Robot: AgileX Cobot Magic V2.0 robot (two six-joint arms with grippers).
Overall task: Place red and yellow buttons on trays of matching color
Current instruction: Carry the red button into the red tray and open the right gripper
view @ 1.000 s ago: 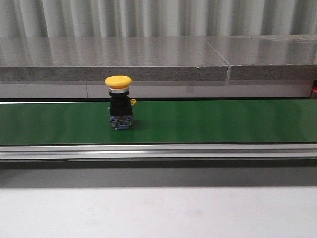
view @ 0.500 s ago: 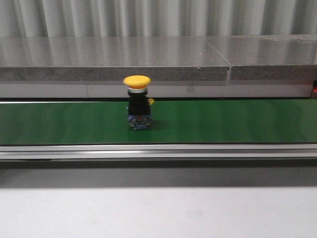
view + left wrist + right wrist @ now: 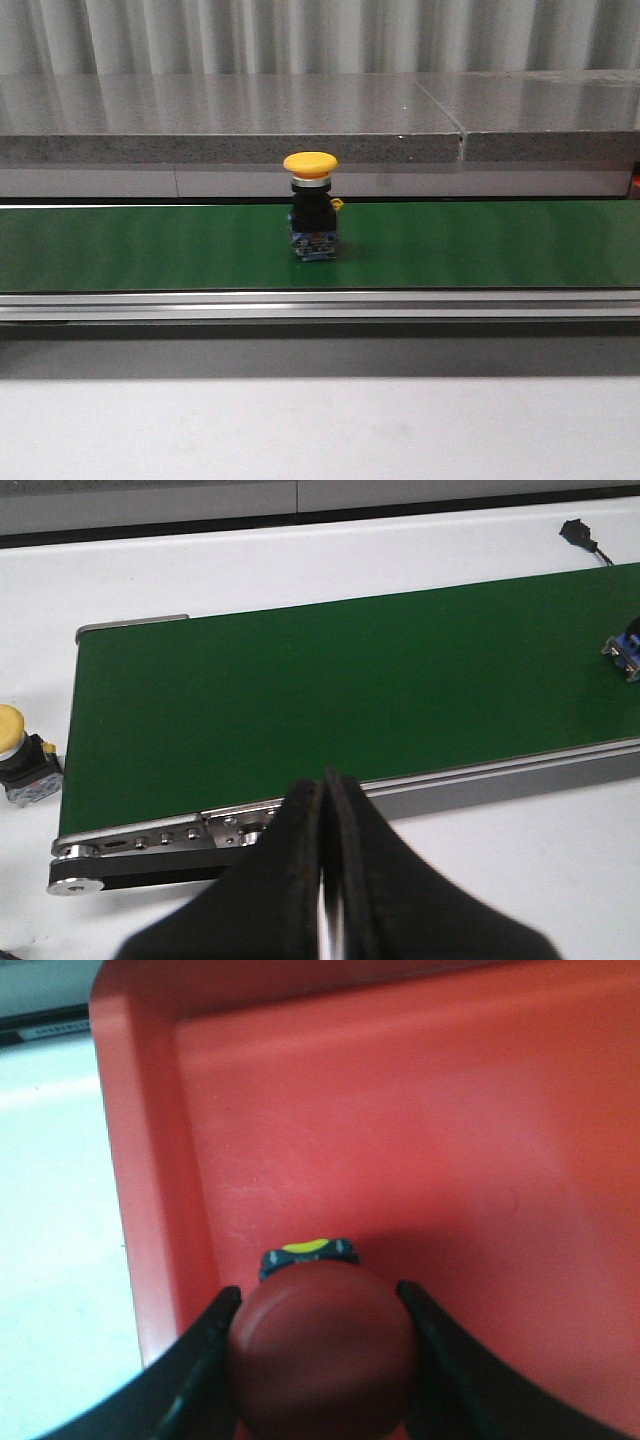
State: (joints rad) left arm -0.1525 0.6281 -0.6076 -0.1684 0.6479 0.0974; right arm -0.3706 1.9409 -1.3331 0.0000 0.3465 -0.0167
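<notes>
Your right hand (image 3: 318, 1360) is clamped on a red dome-capped push button (image 3: 320, 1350) over the red plastic tray (image 3: 400, 1140); your left hand (image 3: 325, 880) has its fingers pressed together on nothing.

A yellow mushroom-capped push button with a black body (image 3: 311, 205) stands upright on the green conveyor belt (image 3: 480, 245), in front of the grey stone ledge (image 3: 230, 120). In your left wrist view only its blue base (image 3: 626, 652) shows, at the belt's edge well away from the hand. A 2nd yellow-capped button (image 3: 22, 755) lies on the white tabletop (image 3: 520, 880) just off the belt's roller end. The red button sits near the tray's raised wall, close to 1 corner; whether it touches the tray floor you cannot tell.
</notes>
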